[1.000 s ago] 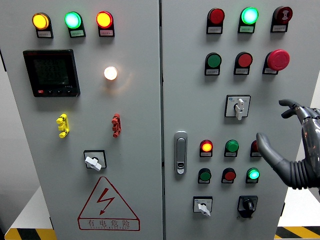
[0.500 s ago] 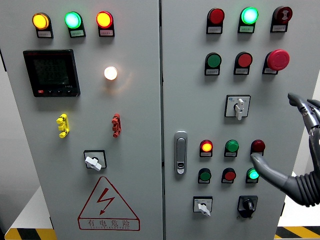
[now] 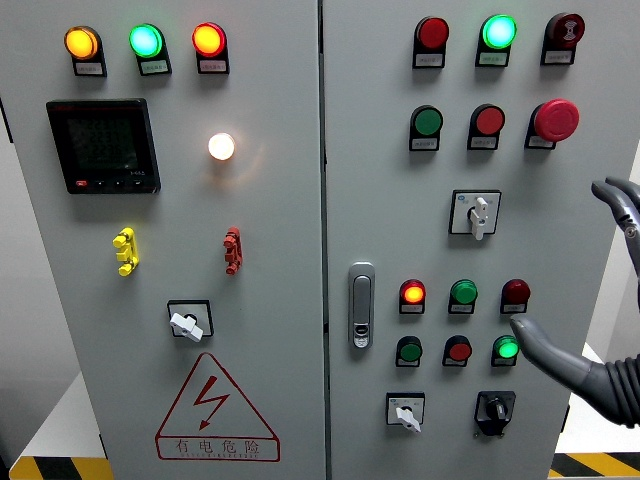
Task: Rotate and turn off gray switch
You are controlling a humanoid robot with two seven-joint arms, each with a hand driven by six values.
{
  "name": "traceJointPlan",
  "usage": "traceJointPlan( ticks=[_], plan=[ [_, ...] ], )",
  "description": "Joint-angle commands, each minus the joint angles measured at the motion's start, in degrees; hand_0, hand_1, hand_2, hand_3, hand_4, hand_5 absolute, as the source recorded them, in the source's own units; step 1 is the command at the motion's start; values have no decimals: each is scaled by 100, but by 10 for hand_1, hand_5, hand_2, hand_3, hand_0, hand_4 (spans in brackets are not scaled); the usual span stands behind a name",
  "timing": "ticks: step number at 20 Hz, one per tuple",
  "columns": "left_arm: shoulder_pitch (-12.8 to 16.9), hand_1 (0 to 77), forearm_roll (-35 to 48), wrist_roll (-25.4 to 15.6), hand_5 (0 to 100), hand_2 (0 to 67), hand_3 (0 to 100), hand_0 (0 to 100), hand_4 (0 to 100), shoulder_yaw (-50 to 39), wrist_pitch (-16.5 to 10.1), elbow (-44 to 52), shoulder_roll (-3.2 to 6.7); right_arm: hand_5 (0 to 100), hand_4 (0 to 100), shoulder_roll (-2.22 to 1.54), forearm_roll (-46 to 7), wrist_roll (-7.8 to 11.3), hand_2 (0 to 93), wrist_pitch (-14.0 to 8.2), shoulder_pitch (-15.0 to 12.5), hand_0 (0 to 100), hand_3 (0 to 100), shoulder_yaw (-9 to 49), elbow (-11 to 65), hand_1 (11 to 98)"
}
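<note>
Now the right hand (image 3: 590, 290) sits farther right of the gray switch (image 3: 478, 213).
Fingers spread, empty; dark red lamp (image 3: 515, 292) now uncovered.

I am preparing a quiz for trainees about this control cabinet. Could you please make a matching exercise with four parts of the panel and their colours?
Things:
1. mushroom button
2. door handle
3. left clip
4. bottom right selector switch

Colours:
A. yellow
B. black
C. red
D. silver

Pairs: 1-C, 2-D, 3-A, 4-B
</note>
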Motion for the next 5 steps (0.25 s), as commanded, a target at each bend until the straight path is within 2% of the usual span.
traceJointPlan(
  ticks=[1,5],
  plan=[
    [-1,0,0,0,123,123,222,332,119,0,0,0,0,165,122,-6,-9,49,123,-48,-13,0,156,1,10,348],
    [8,0,0,0,123,123,223,331,119,0,0,0,0,145,126,-6,-9,129,123,-233,-65,0,154,1,10,348]
  ],
)
